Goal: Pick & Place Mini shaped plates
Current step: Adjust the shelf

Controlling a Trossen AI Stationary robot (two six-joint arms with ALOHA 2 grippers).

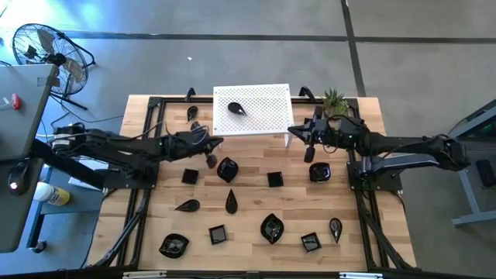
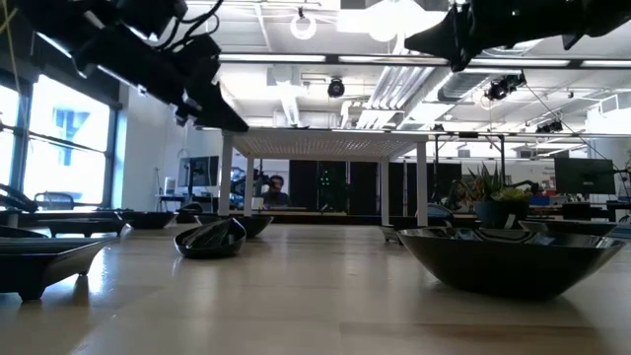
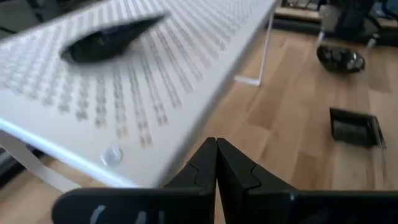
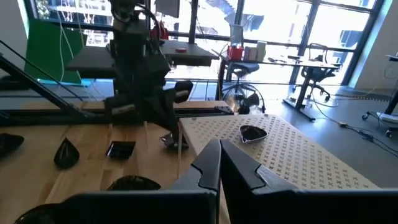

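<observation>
Presently hovering shut and empty beside the white stand [image 1: 252,108]: left gripper [image 3: 216,163], right gripper [image 4: 220,163]. Already resting on the stand, one teardrop plate [image 1: 235,108]; probably awaiting pickup, remaining mini plates [image 1: 271,228] lying scattered across the table [image 1: 252,194].
</observation>
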